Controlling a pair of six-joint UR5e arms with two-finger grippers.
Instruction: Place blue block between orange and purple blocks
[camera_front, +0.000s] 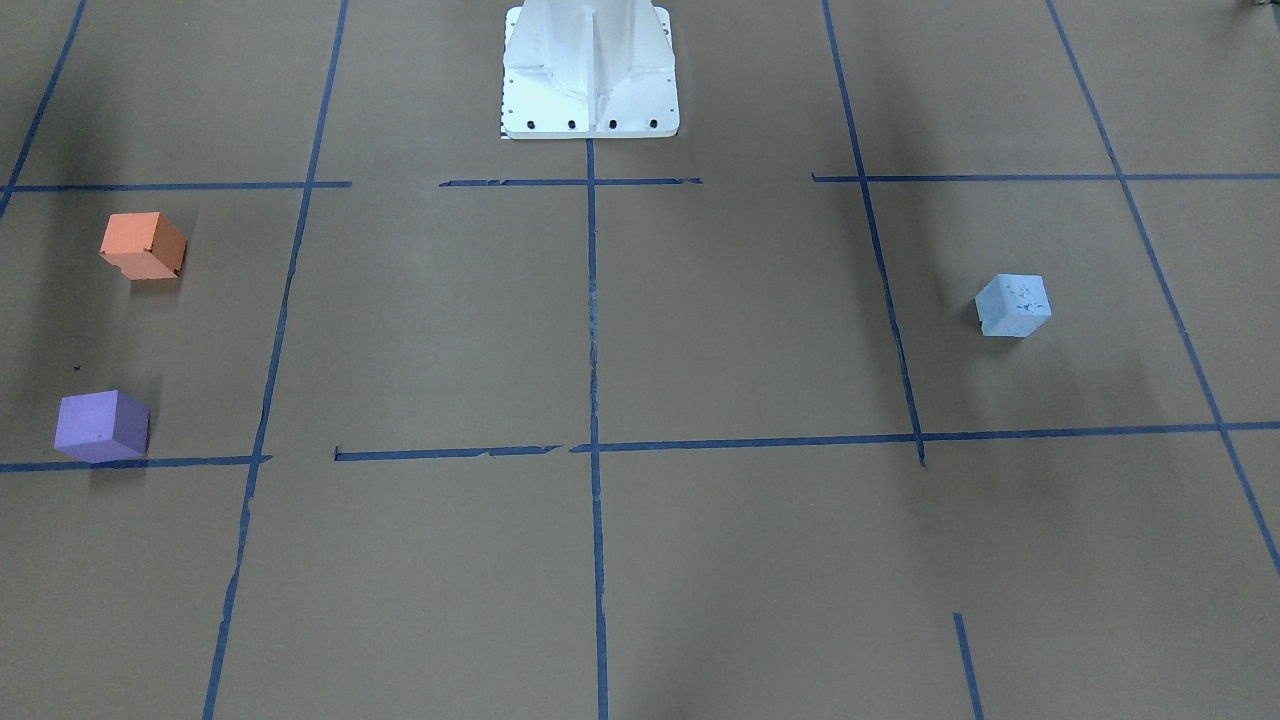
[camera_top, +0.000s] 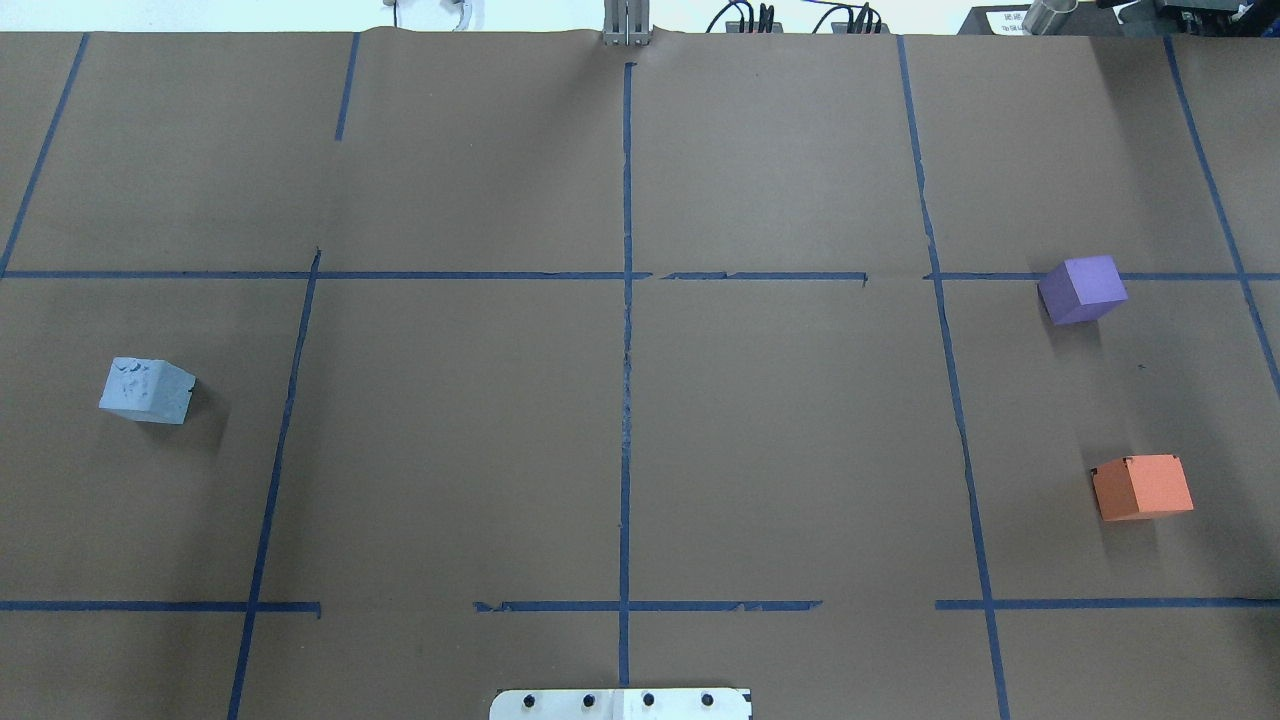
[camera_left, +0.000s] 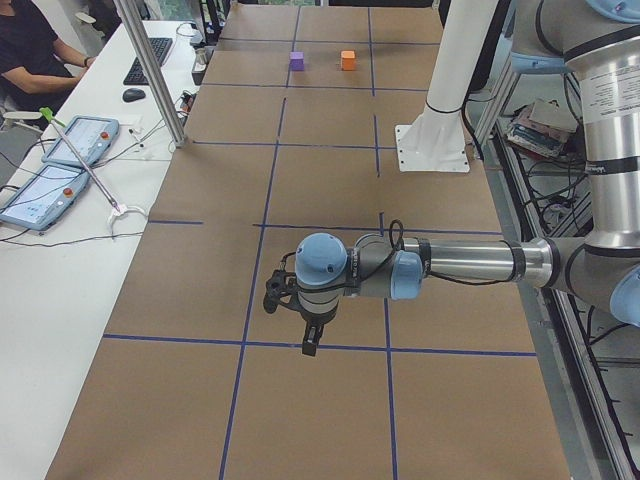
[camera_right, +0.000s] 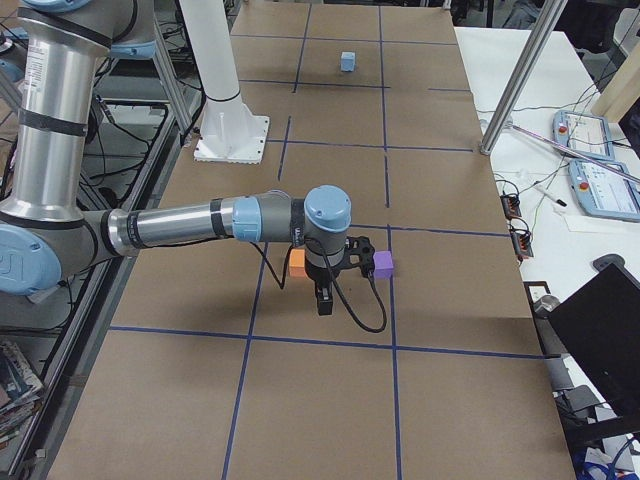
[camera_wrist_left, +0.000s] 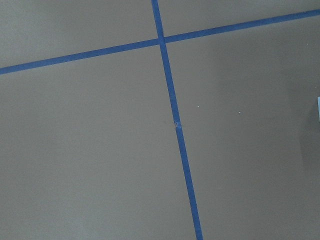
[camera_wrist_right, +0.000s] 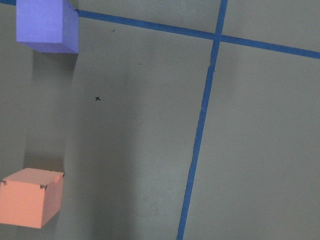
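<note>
The light blue block (camera_top: 147, 390) sits alone on the brown table at the robot's left, also in the front view (camera_front: 1013, 305). The orange block (camera_top: 1142, 487) and the purple block (camera_top: 1082, 290) sit at the robot's right with a gap between them; both show in the right wrist view, orange (camera_wrist_right: 30, 197) and purple (camera_wrist_right: 46, 25). My left gripper (camera_left: 310, 340) hangs above the table and shows only in the exterior left view. My right gripper (camera_right: 324, 300) hangs above the orange and purple blocks and shows only in the exterior right view. I cannot tell whether either is open or shut.
The white robot base (camera_front: 590, 70) stands at the table's near middle edge. Blue tape lines (camera_top: 626, 400) mark a grid on the brown paper. A side desk with tablets (camera_left: 60, 160) and a metal pole (camera_left: 150, 70) stand beyond the far edge.
</note>
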